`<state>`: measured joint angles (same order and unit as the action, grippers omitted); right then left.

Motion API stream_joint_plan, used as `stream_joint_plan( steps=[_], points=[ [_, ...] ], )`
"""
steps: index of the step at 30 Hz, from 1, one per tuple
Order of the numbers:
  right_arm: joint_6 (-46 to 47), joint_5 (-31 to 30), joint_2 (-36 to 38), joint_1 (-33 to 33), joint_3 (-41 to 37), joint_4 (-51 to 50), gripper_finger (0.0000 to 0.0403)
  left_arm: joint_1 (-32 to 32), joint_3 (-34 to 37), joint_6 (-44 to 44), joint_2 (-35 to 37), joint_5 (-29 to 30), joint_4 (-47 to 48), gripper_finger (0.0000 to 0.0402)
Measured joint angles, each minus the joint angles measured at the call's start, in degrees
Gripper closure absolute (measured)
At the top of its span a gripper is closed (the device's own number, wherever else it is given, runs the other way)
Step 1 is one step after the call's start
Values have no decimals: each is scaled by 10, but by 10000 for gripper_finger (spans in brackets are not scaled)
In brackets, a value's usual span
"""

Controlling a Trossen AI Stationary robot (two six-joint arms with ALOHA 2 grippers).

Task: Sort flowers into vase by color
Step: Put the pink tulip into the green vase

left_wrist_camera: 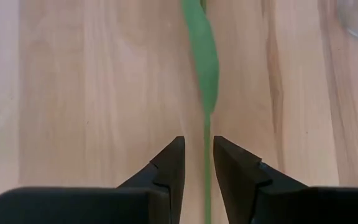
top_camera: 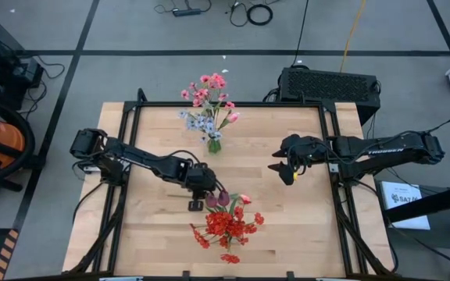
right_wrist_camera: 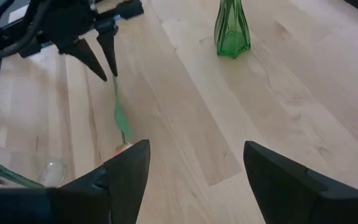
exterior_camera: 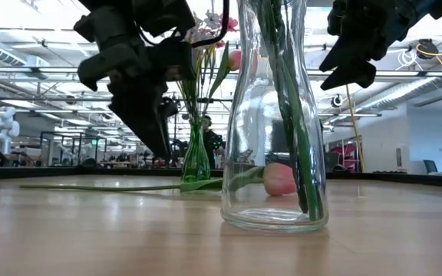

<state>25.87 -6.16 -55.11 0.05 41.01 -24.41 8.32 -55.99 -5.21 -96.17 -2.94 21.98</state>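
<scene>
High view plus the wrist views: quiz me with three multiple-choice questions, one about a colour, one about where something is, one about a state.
1. Most blooms in the tall clear glass vase are:
A yellow
B red
C white

2. The loose pink-budded, green-stemmed flower is:
A standing in that vase
B on the floor
C lying flat on the wooden table

3. The left gripper is:
A open astride the loose stem
B shut on the vase
C lifted far from the stem

Answers:
1. B, the high view shows a red cluster.
2. C, its leaf and stem lie along the boards.
3. A, the stem runs through the gap between its fingers.

The right gripper hovers open, apart.
</scene>
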Motion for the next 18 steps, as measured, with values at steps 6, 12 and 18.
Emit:
stream_joint_plan(
  steps=[6,12,18],
  points=[
    [0,0,0,0,0,1,151,4,-1,-3,-22,4,-28,313],
    [0,0,-1,0,0,3,151,4,1,1,-40,9,-38,313],
    [3,0,-1,0,0,3,151,4,-2,-1,-71,9,-58,313]
  ],
)
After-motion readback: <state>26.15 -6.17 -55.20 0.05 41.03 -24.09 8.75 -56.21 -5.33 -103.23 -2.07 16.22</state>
